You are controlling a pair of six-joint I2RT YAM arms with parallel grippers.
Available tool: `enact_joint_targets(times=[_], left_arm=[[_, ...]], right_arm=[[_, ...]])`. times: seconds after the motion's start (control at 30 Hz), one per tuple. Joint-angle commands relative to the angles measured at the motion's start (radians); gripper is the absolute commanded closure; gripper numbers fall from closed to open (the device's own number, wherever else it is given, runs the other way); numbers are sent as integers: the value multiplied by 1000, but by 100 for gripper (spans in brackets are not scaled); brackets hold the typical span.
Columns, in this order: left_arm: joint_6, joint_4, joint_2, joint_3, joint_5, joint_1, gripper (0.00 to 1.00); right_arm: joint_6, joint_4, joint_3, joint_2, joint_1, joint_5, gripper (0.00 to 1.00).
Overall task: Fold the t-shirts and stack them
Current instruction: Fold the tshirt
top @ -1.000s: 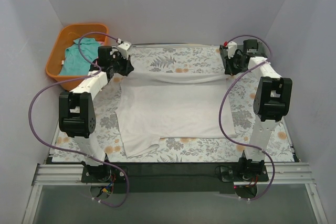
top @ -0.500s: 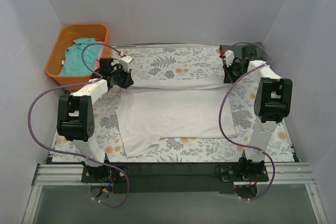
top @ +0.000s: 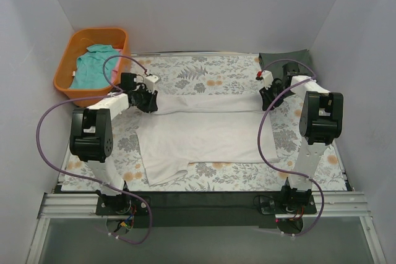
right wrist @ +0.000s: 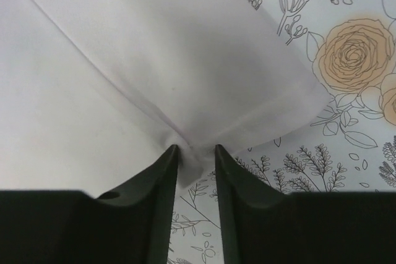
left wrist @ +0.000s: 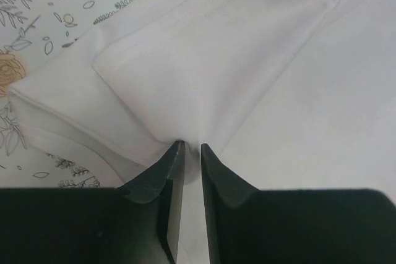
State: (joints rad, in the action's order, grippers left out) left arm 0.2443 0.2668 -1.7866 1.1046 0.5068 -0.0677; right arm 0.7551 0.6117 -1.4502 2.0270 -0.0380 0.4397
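Observation:
A white t-shirt (top: pixel 198 137) lies spread on the floral table cover, its far edge folded toward the near side. My left gripper (top: pixel 150 99) is shut on the shirt's far left corner, with cloth (left wrist: pixel 247 60) bunched between the fingertips of that gripper (left wrist: pixel 192 146). My right gripper (top: pixel 267 99) is slightly open and opening at the far right corner, letting the cloth (right wrist: pixel 124 60) go. A teal t-shirt (top: pixel 91 67) lies in the orange basket (top: pixel 65 81). A dark grey-green t-shirt (top: pixel 283 57) lies at the back right.
The orange basket stands off the table's back left corner. The floral table covering (top: pixel 204 72) shows beyond the shirt and along its sides. Grey walls close in on three sides. Purple cables loop beside both arms.
Both grippers have moved toward the near side and lower, carrying the white shirt's far edge over the shirt. The dark shirt at the back right has come into view.

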Motion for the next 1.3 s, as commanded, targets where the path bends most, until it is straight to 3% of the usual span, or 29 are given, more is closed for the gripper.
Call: enact_joint_targets(times=[0.0,0.03,0.13,0.27,0.57,0.83,0.97,1.07,1.2,1.27], left_arm=[[-24,141,-22,93,-13,2,81],[-14,158,-22,116,-11,8,79],[36,212,-13,198,36,23,66],[105,201,-23,274,53,25,50],[164,215,-194,414,-39,13,50],[161,219,-264,419,-100,-12,51],[158,222,-292,422,-114,-24,55],[165,221,-287,425,-108,-27,68],[145,198,-193,378,-87,-26,98],[141,196,-153,358,-77,-27,99]], right_arm=[[41,62,-25,-47,3,7,66],[39,74,-36,-50,3,10,60],[18,88,-79,-60,3,4,57],[-13,92,-130,-42,4,5,57],[-40,97,-184,24,33,-28,60],[-27,103,-148,45,62,-61,61],[-10,108,-125,42,66,-78,60],[-2,111,-119,39,66,-90,60],[0,114,-121,33,67,-94,61],[1,114,-121,30,66,-95,61]])
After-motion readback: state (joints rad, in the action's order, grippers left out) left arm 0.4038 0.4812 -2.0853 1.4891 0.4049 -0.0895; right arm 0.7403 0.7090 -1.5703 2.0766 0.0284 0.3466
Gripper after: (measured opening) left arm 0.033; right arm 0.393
